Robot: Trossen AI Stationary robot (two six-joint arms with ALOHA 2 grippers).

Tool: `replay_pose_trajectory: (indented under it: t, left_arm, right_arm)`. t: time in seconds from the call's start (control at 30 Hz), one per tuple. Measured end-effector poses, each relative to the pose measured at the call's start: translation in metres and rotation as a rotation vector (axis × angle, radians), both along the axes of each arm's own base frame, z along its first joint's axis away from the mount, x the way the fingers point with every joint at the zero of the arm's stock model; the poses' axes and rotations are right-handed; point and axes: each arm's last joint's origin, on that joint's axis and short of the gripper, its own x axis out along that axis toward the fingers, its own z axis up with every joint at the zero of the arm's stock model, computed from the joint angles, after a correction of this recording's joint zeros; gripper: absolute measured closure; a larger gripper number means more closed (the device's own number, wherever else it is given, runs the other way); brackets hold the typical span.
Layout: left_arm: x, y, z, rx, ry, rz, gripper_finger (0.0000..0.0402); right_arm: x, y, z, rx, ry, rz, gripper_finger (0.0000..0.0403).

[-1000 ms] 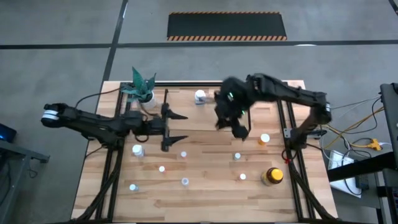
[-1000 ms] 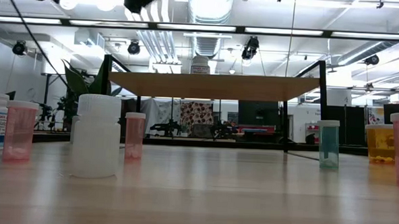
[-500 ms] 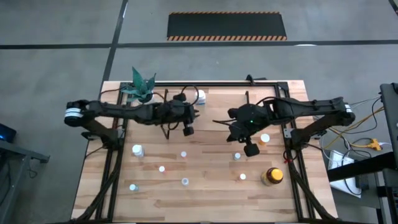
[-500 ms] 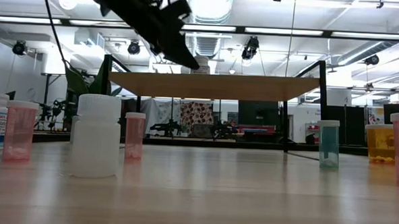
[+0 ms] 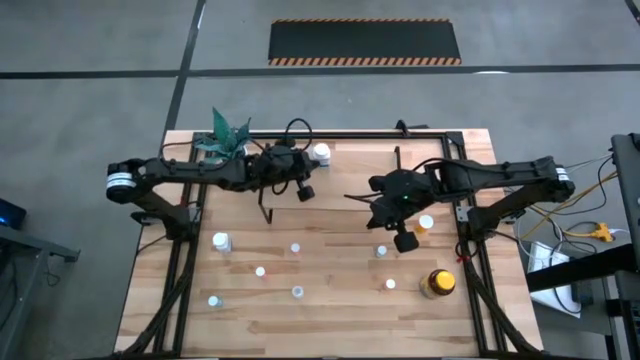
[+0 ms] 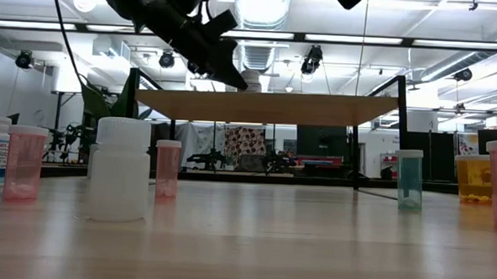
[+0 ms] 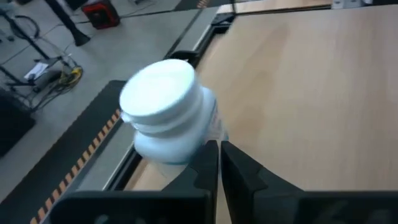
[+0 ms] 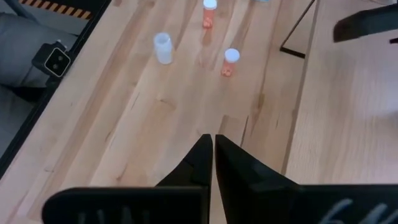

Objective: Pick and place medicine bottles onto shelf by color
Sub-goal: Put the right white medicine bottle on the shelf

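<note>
A white bottle with a white cap (image 5: pixel 320 153) stands on its base on the shelf (image 5: pixel 360 165), at the board's far edge; it also shows in the left wrist view (image 7: pixel 166 113). My left gripper (image 7: pixel 219 152) is shut, with its tips right beside this bottle's lower side. It hangs above the shelf in the low view (image 6: pixel 204 38). My right gripper (image 8: pixel 213 144) is shut and empty over the shelf's near edge (image 5: pixel 352 196). Several small bottles stand on the table, among them an amber yellow-capped one (image 5: pixel 437 283) and an orange white-capped one (image 5: pixel 426 224). My left gripper's shut fingertips (image 7: pixel 208 152) stand against the white bottle's lower side (image 7: pixel 180 155), coming slanting down from the table's left. I cannot tell whether they touch it. The bottle stands upright on the shelf.
A white pot with a green plant (image 5: pixel 228 142) stands at the far left corner, close behind my left arm. The shelf's thin black legs (image 5: pixel 264 210) stand on the table. A white bottle (image 6: pixel 119 167) and pink ones (image 6: pixel 167 167) stand near the front.
My left gripper has gone from over the table down and toward the far edge, over the shelf to the white bottle, and has shut from wide open. My right arm has swung toward the near right and come to rest over the shelf's near edge. The bottles have stayed put.
</note>
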Motion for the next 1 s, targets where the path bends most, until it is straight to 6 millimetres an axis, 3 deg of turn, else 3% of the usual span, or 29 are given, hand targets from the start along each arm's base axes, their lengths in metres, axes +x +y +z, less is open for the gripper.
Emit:
replay_pose_trajectory:
  t: [0.77, 1.0]
  left_arm:
    - [0.009, 0.002, -0.004, -0.022, -0.106, 0.000, 0.0402]
    - [0.007, -0.015, 0.004, -0.036, -0.116, -0.043, 0.0402]
  right_arm:
    - [0.002, 0.000, -0.007, -0.016, 0.010, 0.013, 0.0394]
    - [0.014, -0.002, -0.020, -0.072, -0.110, -0.044, 0.0394]
